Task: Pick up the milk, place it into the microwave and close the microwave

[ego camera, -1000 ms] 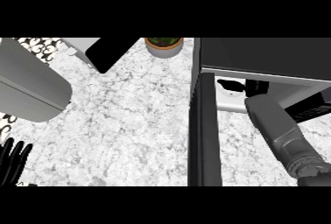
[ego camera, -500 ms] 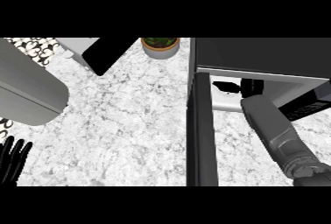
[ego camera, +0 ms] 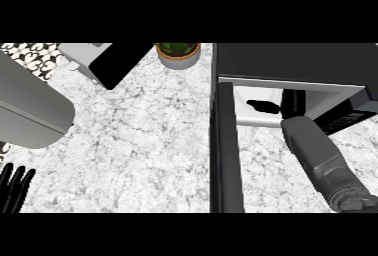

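Note:
The microwave [ego camera: 295,60] stands at the right with its door [ego camera: 225,150] swung open toward me, seen edge-on as a dark upright bar. My right forearm [ego camera: 325,160] reaches into the white cavity [ego camera: 255,117], and my right hand [ego camera: 293,102] shows there only as a dark shape. The small dark blot just left of that hand is its thumb. No milk carton is visible in this view; it may be hidden by the hand. My left hand [ego camera: 15,187] rests open at the lower left edge, fingers up.
A large grey rounded object [ego camera: 29,110] fills the left side. A potted plant [ego camera: 177,52] stands at the back centre. Next to it a grey box with a black panel [ego camera: 111,60] leans. Marbled counter [ego camera: 140,145] lies between these things and the door.
The view has shifted a little, so more of the microwave's cavity shows. My right arm stays inside the microwave and my left hand has barely moved.

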You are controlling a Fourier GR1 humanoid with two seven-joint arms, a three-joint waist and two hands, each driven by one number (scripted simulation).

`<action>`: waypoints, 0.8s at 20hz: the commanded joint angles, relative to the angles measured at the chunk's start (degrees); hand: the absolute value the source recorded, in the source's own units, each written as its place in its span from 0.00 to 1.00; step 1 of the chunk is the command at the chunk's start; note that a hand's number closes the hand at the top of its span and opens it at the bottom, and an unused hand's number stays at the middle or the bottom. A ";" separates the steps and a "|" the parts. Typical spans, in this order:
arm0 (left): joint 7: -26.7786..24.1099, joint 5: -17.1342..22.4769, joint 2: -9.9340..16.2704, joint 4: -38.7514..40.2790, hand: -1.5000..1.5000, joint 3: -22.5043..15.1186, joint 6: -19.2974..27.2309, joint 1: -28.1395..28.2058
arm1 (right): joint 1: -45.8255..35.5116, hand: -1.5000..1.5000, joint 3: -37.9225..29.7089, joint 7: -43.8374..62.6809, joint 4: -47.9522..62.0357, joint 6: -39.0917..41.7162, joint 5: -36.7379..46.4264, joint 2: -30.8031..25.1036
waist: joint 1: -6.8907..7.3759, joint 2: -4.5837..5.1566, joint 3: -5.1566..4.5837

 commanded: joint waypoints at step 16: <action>0.89 -3.69 -3.79 -8.24 0.00 -6.52 -3.58 9.85 | 13.43 0.00 -4.04 -11.98 -7.63 23.59 -7.26 5.53 | -4.40 -1.95 -0.22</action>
